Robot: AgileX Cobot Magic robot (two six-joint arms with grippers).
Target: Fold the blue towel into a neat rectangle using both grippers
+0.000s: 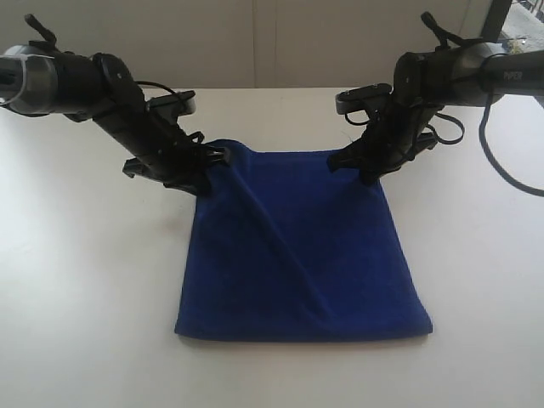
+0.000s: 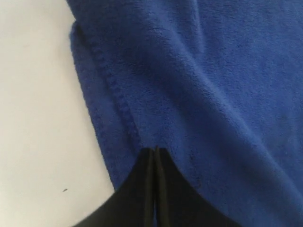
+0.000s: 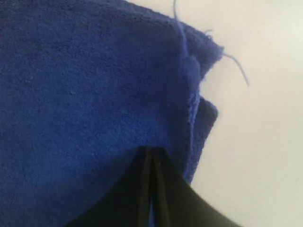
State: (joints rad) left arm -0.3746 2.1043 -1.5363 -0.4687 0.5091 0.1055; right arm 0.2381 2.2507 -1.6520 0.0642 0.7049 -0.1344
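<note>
White table (image 1: 76,289) | blue towel (image 1: 340,272) lying at centre, doubled at its far edge, diagonal ridge (image 1: 280,246) noted | left gripper (image 1: 211,163) clamped shut on far-left corner, right gripper (image 1: 364,166) shut on far-right corner | judged: corners to be raised level and together, both layers held, ridge drawn taut before edges are matched.

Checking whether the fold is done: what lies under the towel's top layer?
A lower layer of the towel peeks out beside the left hand and the right hand. The rest of that layer, and the table underneath, is covered.
</note>
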